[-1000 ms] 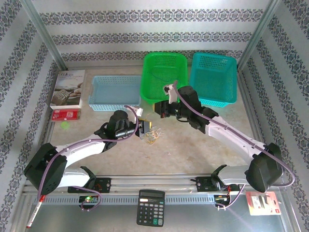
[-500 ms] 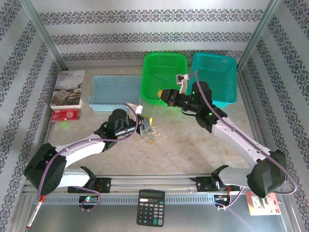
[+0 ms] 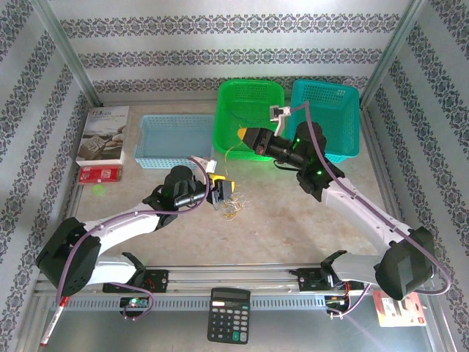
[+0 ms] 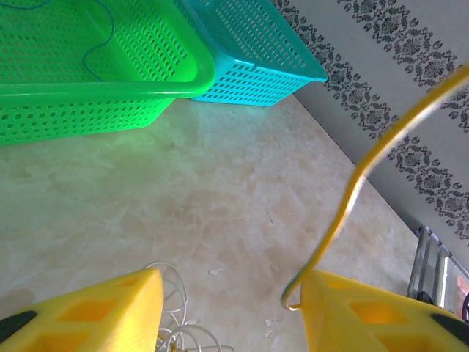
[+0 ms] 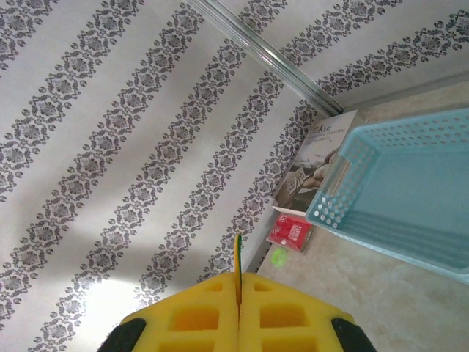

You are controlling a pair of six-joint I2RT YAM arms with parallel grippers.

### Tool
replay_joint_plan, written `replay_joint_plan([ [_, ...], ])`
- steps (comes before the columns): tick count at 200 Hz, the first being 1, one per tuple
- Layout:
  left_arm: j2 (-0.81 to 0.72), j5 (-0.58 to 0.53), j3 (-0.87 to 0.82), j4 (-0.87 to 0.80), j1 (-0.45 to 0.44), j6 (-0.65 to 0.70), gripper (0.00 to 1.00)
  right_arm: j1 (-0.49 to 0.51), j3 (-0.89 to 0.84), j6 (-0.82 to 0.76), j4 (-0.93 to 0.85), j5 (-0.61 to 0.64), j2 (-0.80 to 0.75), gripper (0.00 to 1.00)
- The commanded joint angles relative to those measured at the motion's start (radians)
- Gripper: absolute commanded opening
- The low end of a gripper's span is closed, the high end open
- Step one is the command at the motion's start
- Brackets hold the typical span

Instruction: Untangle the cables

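The left gripper [image 3: 223, 189] is released: its two yellow pads [image 4: 95, 308] stand well apart, low over the middle of the table [image 3: 278, 227]. The cables [image 3: 233, 208] lie on the table as a small loose tangle of white and tan loops, just beyond the pads. In the left wrist view, white loops show in the gap close to the pad at the left of that view. One yellow cable [image 4: 352, 198] leaves this area. Its lower end meets the inner corner of the opposite pad without being clamped, and the strand climbs to the right gripper [image 3: 244, 138]. The right gripper is clenched on the yellow cable, with its pads pressed flat together and the strand emerging between them. It is held in the air over the front part of the green basket [image 3: 218, 125]. The green basket and the teal basket [image 3: 344, 150] bound the area behind the tangle, and a light blue basket [image 3: 174, 160] stands to the rear left. Bare table extends in front of the tangle and to its right, as far as the right arm.
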Motion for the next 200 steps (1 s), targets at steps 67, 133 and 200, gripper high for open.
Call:
replay_joint_plan([
  [67, -0.068, -0.016, -0.014, -0.041, -0.009, 0.003, 0.70, -0.243, 0.062, -0.037, -0.034, 0.066, -0.022, 0.00],
  [133, -0.113, -0.054, -0.019, -0.053, -0.009, -0.011, 0.91, -0.522, 0.144, -0.053, -0.070, 0.240, 0.087, 0.00],
  [200, -0.115, -0.061, 0.011, -0.062, -0.009, -0.021, 1.00, -0.621, 0.331, -0.137, -0.151, 0.346, 0.354, 0.00],
])
